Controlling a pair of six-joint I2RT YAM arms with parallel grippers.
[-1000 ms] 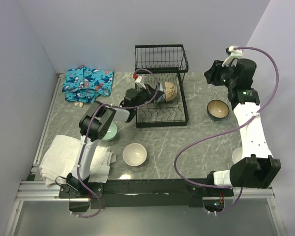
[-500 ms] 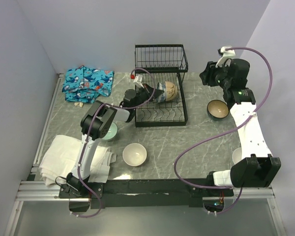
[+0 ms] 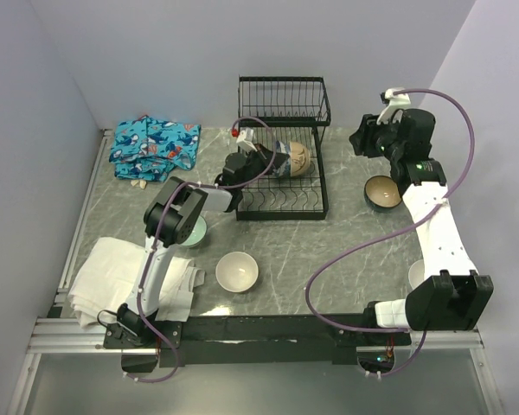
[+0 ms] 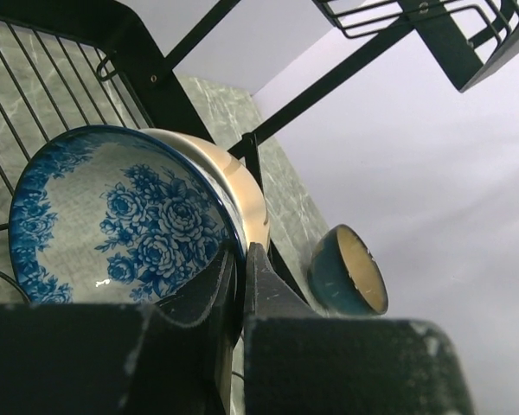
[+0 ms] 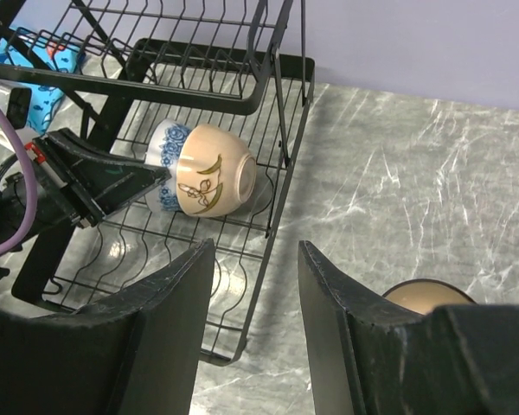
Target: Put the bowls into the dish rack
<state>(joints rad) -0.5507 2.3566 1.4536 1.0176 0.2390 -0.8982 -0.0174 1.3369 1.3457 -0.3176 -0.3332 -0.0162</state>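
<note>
Clamping rim of blue-white bowl [image 4: 121,216] w/ left gripper [image 4: 240,277], fingers closed tight on it, inside dish rack [image 3: 281,216] on its lower wires. Standing that bowl on edge, nesting it against tan bowl [image 5: 214,171], also lying on its side in rack, toward rack's right wall. Hovering right gripper [image 5: 255,246] off rack's right side, above the tabletop, fingers spread apart & carrying nothing. Seeing dark bowl [image 3: 383,192] upright on table, right of rack & apart from it. Seeing cream-white bowl [image 3: 237,271] in front of rack, pale green bowl [image 3: 195,229] front-left of rack, partly under left arm.
</note>
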